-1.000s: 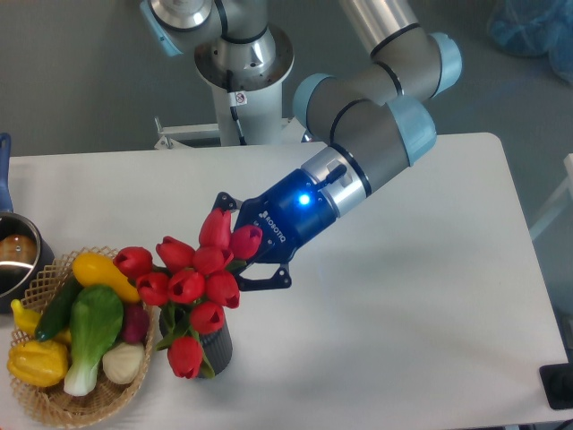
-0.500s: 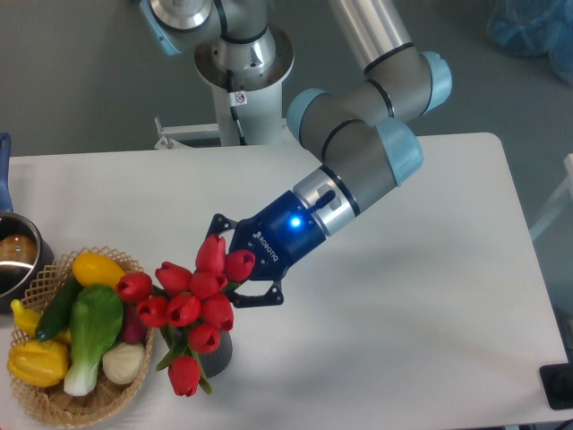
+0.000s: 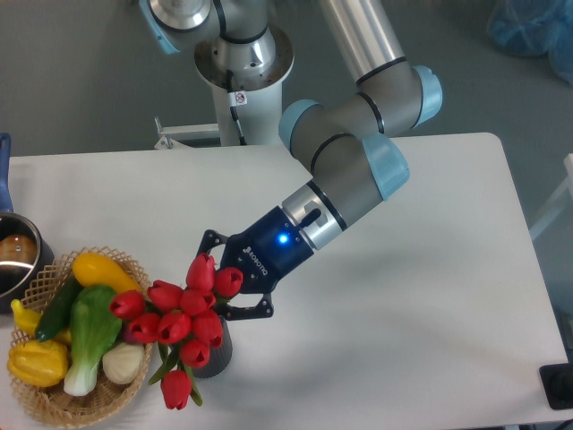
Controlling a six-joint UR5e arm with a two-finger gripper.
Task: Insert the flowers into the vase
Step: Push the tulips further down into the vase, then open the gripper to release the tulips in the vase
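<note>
The flowers (image 3: 179,315), a bunch of red tulip buds with green leaves, hang over the small dark grey vase (image 3: 218,352) at the front left of the white table. The buds and leaves cover the vase's mouth, so only its right side shows. The stems are hidden and I cannot tell how deep they sit. My gripper (image 3: 220,279) reaches in from the upper right, tilted down to the left. It is shut on the bunch just above the vase, and the buds hide its fingertips.
A woven wicker basket (image 3: 54,409) with yellow squash, bok choy and other vegetables stands right beside the vase on the left. A metal pot (image 3: 16,260) with a blue handle is at the left edge. The robot base (image 3: 242,63) stands behind the table.
My gripper has moved down and to the left with the flowers. The bunch now sits lower over the vase and nearer the basket.
</note>
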